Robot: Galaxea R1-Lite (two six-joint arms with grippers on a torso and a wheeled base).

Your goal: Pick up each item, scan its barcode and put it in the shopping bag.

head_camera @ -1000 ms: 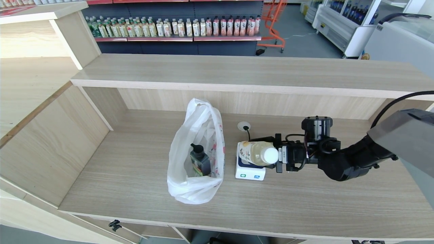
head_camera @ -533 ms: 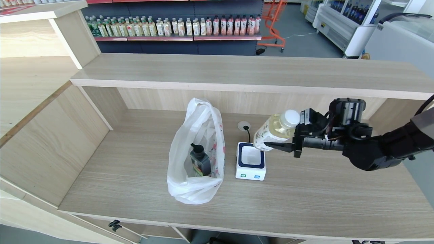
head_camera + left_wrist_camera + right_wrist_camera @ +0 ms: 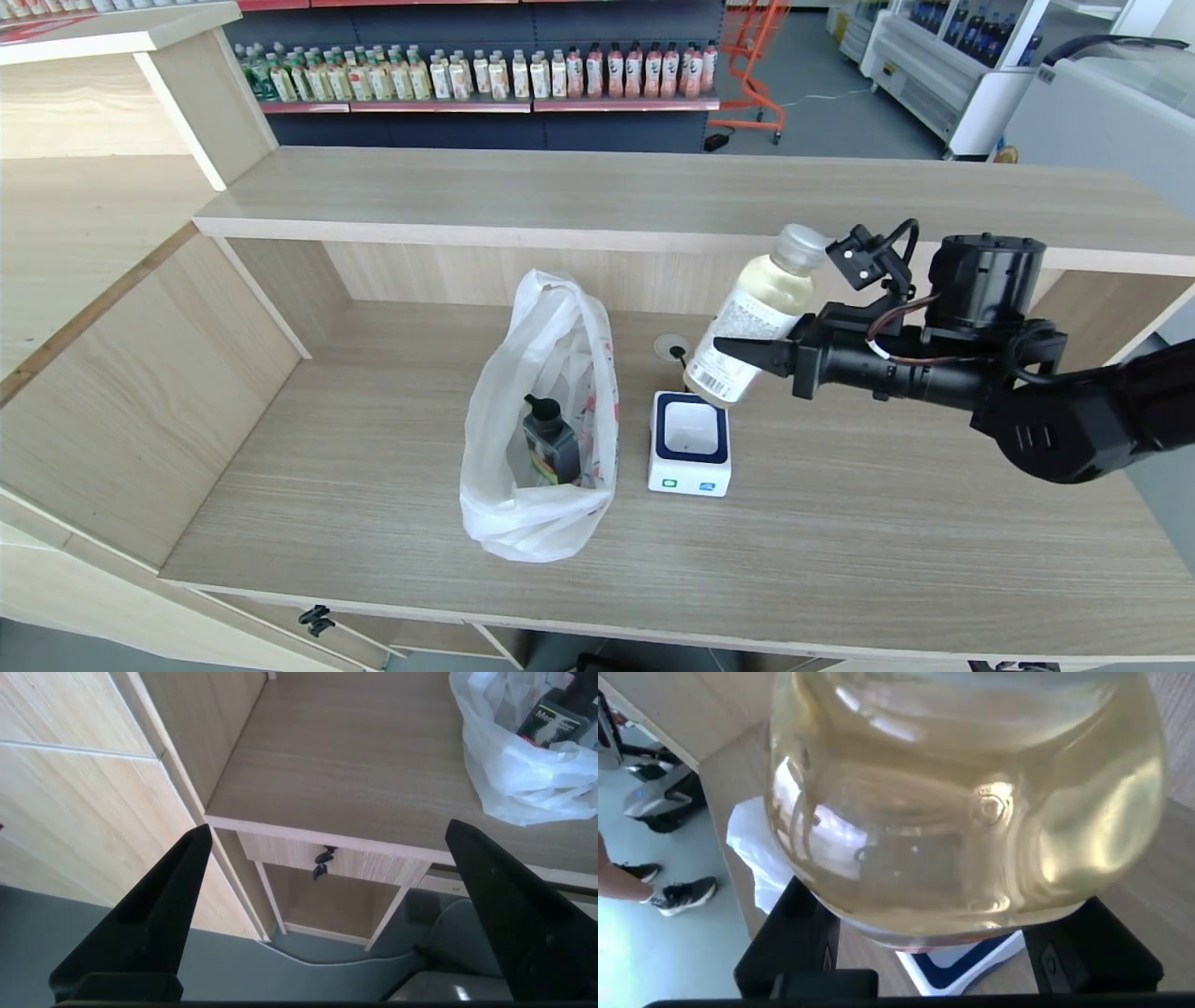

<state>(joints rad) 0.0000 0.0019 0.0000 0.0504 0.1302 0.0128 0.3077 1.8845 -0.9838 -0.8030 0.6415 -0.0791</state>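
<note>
R hand point(image 3: 738, 351) clamps a pale drink bottle point(image 3: 754, 313) tilted cap-up just above the scanner point(image 3: 690, 446), barcode end lowest, being lifted away after being held there, bag point(image 3: 551, 373) waiting beside it on the tabletop point(image 3: 887, 541); L hand point(image 3: 329, 829) spread wide, empty, off the front edge

Right gripper point(image 3: 738, 353) clamps the bottle point(image 3: 758, 313) aloft (left gripper point(image 3: 329, 835) has fingers point(image 3: 140, 924) spread).

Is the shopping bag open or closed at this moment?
Open. The shopping bag stands on the counter with its mouth spread wide, and a dark pump bottle is visible inside it.
</note>
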